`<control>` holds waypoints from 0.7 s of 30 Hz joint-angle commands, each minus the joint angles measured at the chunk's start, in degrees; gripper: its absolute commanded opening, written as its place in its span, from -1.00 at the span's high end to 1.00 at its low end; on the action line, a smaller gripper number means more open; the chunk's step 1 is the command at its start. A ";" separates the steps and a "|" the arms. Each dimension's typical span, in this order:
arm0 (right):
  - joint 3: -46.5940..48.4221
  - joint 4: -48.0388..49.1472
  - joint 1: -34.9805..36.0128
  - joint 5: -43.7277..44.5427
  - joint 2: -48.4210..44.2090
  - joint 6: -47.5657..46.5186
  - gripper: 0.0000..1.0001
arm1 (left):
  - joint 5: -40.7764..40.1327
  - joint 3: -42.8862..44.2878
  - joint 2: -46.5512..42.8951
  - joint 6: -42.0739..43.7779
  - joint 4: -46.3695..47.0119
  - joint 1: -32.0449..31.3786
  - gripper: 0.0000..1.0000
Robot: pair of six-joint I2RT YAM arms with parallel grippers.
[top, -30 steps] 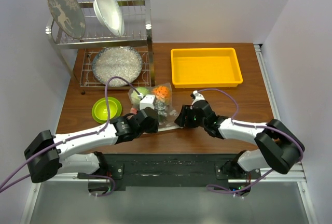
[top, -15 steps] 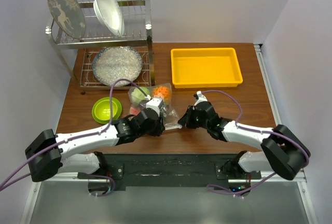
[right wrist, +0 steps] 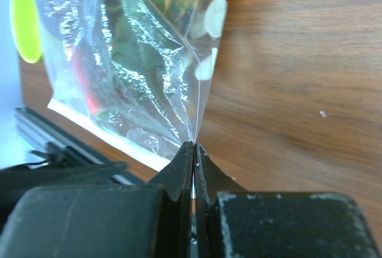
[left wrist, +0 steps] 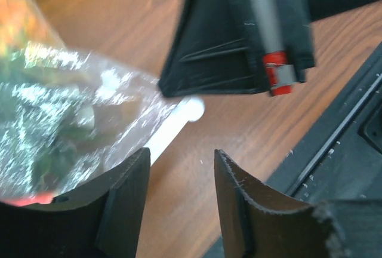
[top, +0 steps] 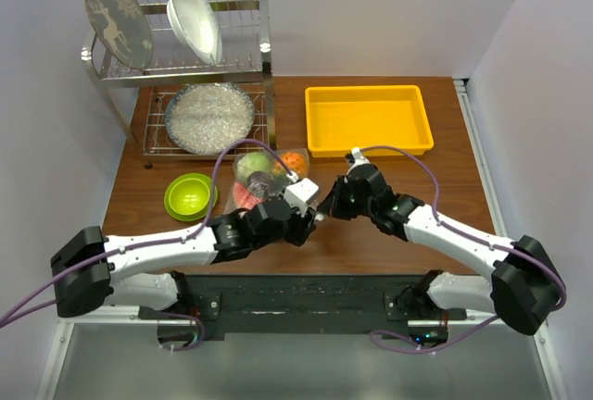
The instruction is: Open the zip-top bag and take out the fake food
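Right gripper (right wrist: 193, 153) is pinched tight on my clear, crinkly, white-dotted zip-top bag (right wrist: 131, 73). Left gripper (left wrist: 179, 171) sits half open by its zip strip (left wrist: 170, 128).

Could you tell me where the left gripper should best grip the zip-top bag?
Probably the white zip strip on the near edge of the zip-top bag, with the open left gripper coming from the near side; the strip lies just ahead of its jaws, and the right gripper pinches the film beside it.

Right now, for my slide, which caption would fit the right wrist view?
Right gripper pinching a fold of the clear, white-dotted zip-top bag over a wooden table, fake food visible inside.
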 commanded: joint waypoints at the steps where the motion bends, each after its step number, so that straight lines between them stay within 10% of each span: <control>1: 6.86 -8.45 0.08 -3.36 1.27 3.73 1.00 | -7.34 2.05 0.23 10.13 7.56 -2.37 -0.07; 11: 21.88 -28.30 0.08 -2.93 8.21 11.99 1.00 | -17.81 -7.69 -5.21 23.21 24.33 -5.89 -0.21; 21: 30.51 -37.80 -0.01 -0.29 10.50 13.93 1.00 | -12.10 -27.22 -10.15 43.69 60.55 -7.20 -0.11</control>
